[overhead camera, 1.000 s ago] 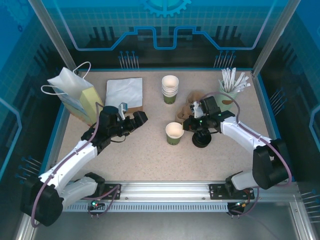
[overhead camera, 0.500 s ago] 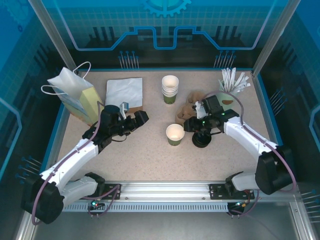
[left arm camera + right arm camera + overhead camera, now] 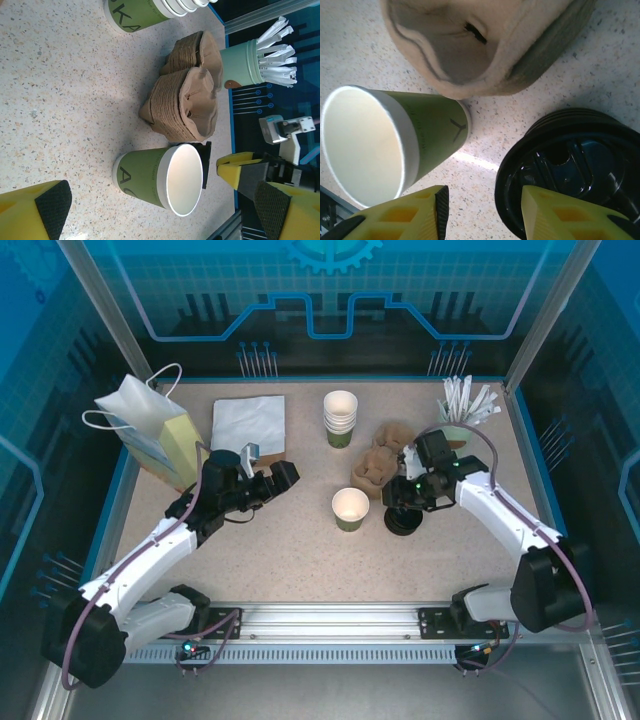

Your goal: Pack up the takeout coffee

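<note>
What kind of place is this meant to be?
Probably a robot lab cell staged as a takeaway coffee counter: a stack of green-and-white paper cups, brown moulded-pulp cup trays and a white paper carrier bag sit on a speckled table fenced by aluminium framing.

The table [image 3: 300, 550] bears an open cup [image 3: 349, 507], black lids [image 3: 402, 522], pulp trays [image 3: 378, 462], stacked cups [image 3: 341, 418], straw cup [image 3: 458, 428], napkin [image 3: 248, 425], bag [image 3: 150, 430].
</note>
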